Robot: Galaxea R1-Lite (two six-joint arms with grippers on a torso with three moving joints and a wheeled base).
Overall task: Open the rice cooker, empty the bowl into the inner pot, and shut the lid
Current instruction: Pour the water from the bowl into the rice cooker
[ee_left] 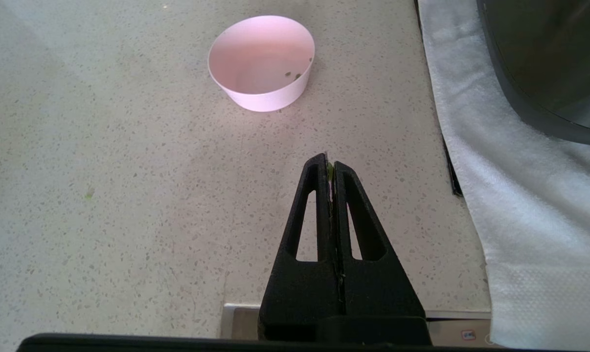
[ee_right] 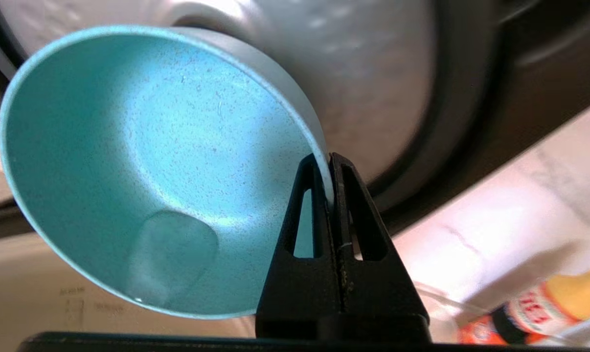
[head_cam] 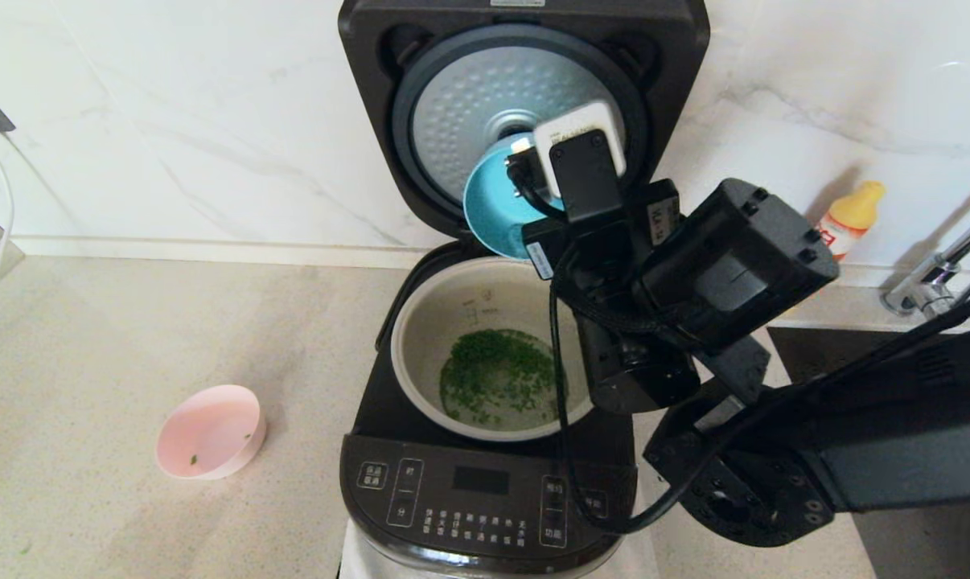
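Observation:
The black rice cooker (head_cam: 485,490) stands open, its lid (head_cam: 372,48) upright with the dimpled silver disc (head_cam: 477,96) facing me. The pale inner pot (head_cam: 453,310) holds chopped green bits (head_cam: 497,374) in a little liquid. My right gripper (ee_right: 324,159) is shut on the rim of a blue bowl (ee_right: 153,146). It holds the bowl (head_cam: 489,205) tipped steeply above the pot's back edge, in front of the lid's disc (ee_right: 373,73). No greens show in the bowl. My left gripper (ee_left: 327,161) is shut, low over the counter, left of the cooker (ee_left: 544,63).
A pink bowl (head_cam: 210,430) with a few green scraps stands on the counter left of the cooker, also in the left wrist view (ee_left: 260,63). A white cloth (ee_left: 520,195) lies under the cooker. A yellow bottle (head_cam: 851,217) and a faucet (head_cam: 935,273) are at the back right.

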